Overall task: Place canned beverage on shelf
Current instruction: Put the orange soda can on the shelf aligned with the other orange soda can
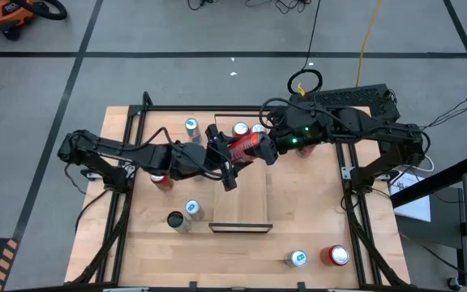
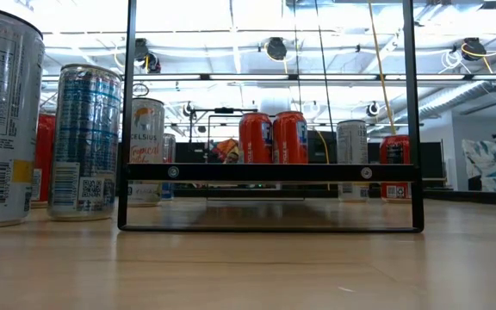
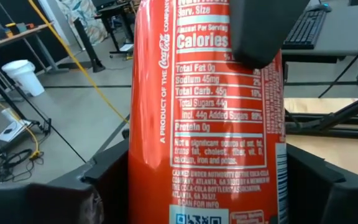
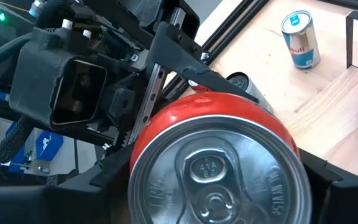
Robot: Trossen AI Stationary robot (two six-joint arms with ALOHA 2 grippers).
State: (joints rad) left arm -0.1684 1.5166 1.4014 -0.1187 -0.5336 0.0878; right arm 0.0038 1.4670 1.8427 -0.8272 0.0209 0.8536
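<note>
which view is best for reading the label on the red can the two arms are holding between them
The left wrist view: the red aluminium can fills it, nutrition print legible. The right wrist view shows only its silver lid end-on; the high view shows it small, lying sideways between both grippers; in the low view I cannot pick it out.

The red can [image 3: 204, 112] filling the left wrist view carries white print: "Calories", "Total Fat 0g", "Sodium 45mg", "Total Sugars 44g", "Protein 0g", and lengthwise "A PRODUCT OF THE Coca-Cola COMPANY". In the low view, a silver can [image 2: 147, 151] at about nine o'clock reads "CELSIUS". In the right wrist view, a blue-and-silver can [image 4: 299, 38] shows "ull".
</note>
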